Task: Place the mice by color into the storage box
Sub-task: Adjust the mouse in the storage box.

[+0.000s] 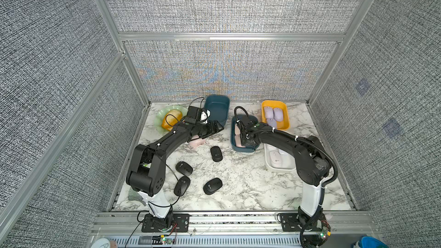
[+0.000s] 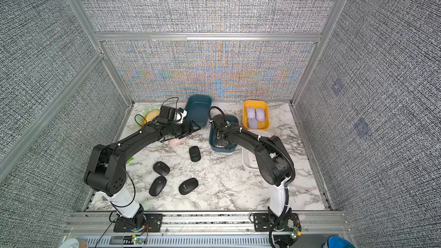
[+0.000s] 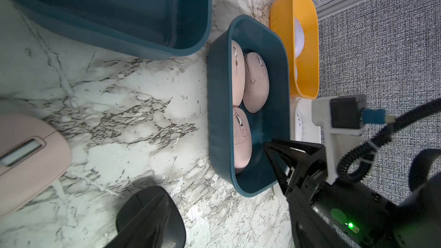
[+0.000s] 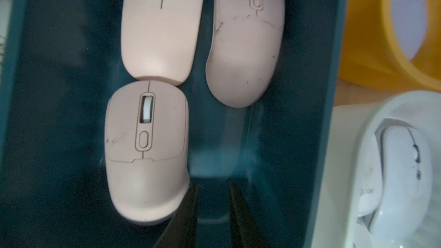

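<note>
A marble surface (image 1: 250, 187) sits inside grey fabric walls. My right end effector (image 4: 213, 211) hangs in the teal box (image 4: 298, 139), tips slightly apart and empty, beside three pink mice (image 4: 145, 151). I judge pink nearly sorted. The fourth pink mouse (image 1: 197, 142) lies mid-surface by my left end effector (image 1: 216, 128), which is spread wide and gripping nothing. Next I should lower and pinch its smooth, rounded flanks squarely.

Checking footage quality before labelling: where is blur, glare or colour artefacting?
In both top views, rainbow moiré ripples over the woven grey back wall; in the left wrist view, the near pale pink oval mouse is soft; in the right wrist view, the white mouse is blurred.
</note>
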Robot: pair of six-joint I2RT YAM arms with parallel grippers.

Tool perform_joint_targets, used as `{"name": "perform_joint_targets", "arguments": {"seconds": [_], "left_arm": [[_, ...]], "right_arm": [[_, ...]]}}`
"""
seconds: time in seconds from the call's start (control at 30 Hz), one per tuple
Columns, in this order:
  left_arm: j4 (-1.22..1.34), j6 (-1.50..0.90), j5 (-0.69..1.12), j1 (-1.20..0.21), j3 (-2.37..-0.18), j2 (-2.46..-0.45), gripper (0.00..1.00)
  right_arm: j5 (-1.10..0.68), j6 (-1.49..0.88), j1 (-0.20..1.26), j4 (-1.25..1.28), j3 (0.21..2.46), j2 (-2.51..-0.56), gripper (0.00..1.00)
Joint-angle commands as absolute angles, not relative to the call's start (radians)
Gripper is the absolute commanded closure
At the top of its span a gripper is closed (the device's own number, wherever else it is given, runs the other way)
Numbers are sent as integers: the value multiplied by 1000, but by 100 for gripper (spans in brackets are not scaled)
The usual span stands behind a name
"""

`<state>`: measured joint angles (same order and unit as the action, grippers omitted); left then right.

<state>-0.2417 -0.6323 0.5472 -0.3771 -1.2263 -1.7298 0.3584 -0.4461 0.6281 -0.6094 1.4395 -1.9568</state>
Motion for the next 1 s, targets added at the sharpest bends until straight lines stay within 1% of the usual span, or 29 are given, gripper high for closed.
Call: {"name": "perform_joint_targets", "arguments": {"seconds": [0.0, 0.13, 0.3, 0.53, 0.73, 0.87, 0.97], "left_arm": [[-250, -612, 531, -377, -1235, -1725, 19], [-259, -607, 523, -377, -1240, -1729, 19], [-261, -604, 522, -377, -1242, -1736, 19], [-268, -589, 518, -377, -1250, -1730, 19], [-269, -559, 459, -377, -1251, -1704, 19], [-285, -539, 389, -363, -1257, -1700, 19], [-279, -545, 390, -336, -1255, -1710, 19]], "right_arm": [[373, -419, 640, -617, 1456, -1989, 73], [356, -413, 652, -614, 1478, -2020, 73], [357, -414, 654, -607, 1477, -2001, 73], [352, -433, 650, -647, 1461, -1894, 72], [373, -474, 643, -628, 1389, -1763, 65], [382, -478, 635, -637, 1377, -1727, 58], [344, -484, 633, -638, 1391, -1725, 53]]}}
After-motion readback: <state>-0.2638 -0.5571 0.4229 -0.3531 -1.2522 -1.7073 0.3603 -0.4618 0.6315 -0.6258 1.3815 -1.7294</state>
